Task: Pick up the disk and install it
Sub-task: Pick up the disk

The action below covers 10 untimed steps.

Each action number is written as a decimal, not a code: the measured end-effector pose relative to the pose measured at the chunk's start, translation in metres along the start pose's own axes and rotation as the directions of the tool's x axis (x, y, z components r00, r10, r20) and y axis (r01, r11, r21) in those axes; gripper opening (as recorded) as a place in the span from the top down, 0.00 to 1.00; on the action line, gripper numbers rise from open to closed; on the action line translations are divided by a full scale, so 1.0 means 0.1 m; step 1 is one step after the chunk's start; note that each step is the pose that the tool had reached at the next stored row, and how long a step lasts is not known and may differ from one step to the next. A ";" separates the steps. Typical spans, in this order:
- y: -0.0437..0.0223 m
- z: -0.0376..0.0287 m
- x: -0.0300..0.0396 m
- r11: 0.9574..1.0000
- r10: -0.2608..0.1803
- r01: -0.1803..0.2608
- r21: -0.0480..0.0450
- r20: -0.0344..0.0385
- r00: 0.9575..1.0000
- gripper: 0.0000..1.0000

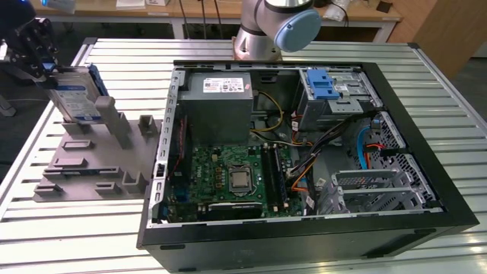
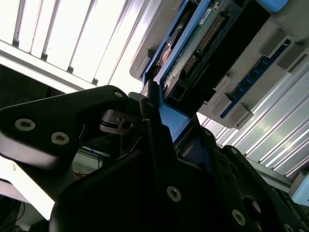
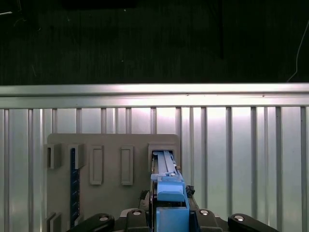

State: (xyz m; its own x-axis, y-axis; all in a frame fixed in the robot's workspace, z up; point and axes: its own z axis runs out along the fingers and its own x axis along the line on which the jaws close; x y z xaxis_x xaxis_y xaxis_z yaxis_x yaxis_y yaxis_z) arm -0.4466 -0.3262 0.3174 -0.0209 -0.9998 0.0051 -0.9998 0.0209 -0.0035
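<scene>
The disk (image 1: 76,98) stands on edge in a slot of the grey holder rack (image 1: 91,165), at the exterior view's left beside the computer case. It is silver with a white-and-blue label and a blue carrier frame. My gripper (image 1: 52,79) sits on its upper end, with the black fingers closed on both sides of the blue frame. In the first wrist view the disk's blue edge (image 3: 167,191) runs from my gripper (image 3: 169,205) down into the rack's slot (image 3: 163,153). The second wrist view shows one finger (image 2: 153,126) pressed against the disk's blue carrier (image 2: 169,116).
The open computer case (image 1: 426,171) lies on the slatted metal table (image 1: 114,234). Inside it are a metal drive bay (image 1: 343,97) with a blue latch piece (image 1: 323,85), a grey power supply (image 1: 216,105) and the green motherboard (image 1: 228,177). The arm's base (image 1: 270,28) stands behind the case.
</scene>
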 end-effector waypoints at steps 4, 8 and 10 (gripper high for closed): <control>0.000 -0.015 0.000 1.000 0.000 0.000 0.000 0.000 1.000 0.64; 0.000 -0.032 0.000 1.000 0.000 0.000 0.000 0.000 1.000 0.64; 0.000 -0.039 0.000 1.000 0.000 0.000 0.000 0.000 1.000 0.64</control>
State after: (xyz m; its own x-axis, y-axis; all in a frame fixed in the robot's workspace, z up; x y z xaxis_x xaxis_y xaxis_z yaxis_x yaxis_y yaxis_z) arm -0.4466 -0.3262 0.3213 -0.0209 -0.9998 0.0051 -0.9998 0.0209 -0.0035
